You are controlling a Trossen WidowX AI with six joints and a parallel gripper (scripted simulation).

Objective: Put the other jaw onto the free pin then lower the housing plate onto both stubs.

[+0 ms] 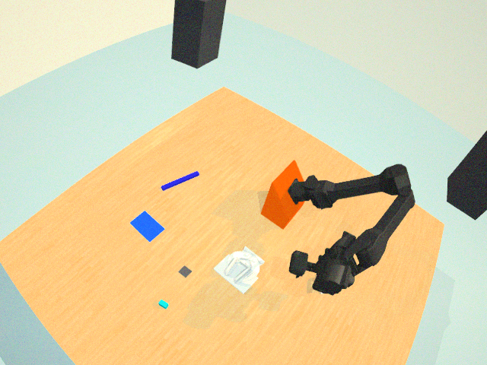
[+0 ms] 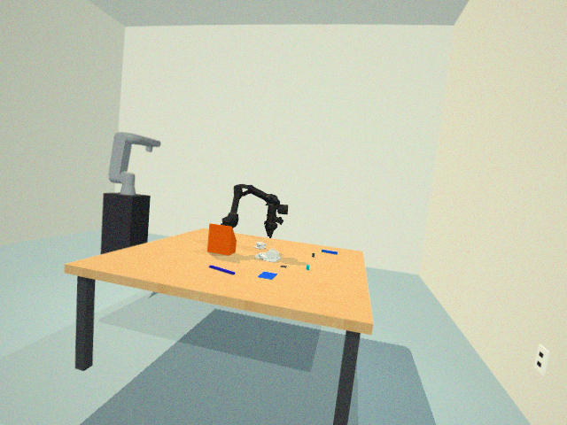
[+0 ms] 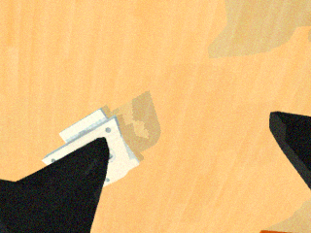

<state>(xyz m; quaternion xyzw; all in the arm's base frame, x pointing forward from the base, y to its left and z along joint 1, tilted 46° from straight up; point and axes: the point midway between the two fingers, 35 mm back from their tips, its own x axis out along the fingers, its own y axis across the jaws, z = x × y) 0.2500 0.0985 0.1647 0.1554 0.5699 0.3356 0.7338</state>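
pale wood grain covers the tabletop, where the white jaw assembly sits near an orange block. well apart from that assembly, the jaws hang spread wide and empty above the white housing plate, one black fingertip hiding part of it in the wrist view.

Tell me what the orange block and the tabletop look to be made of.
The orange block looks like matte plastic or painted wood; its flat, even colour and lack of any grain or bright glint leave both possible. The tabletop seems to be wood or a wood-look laminate, with a dull finish: fine streaks run across its tan surface.
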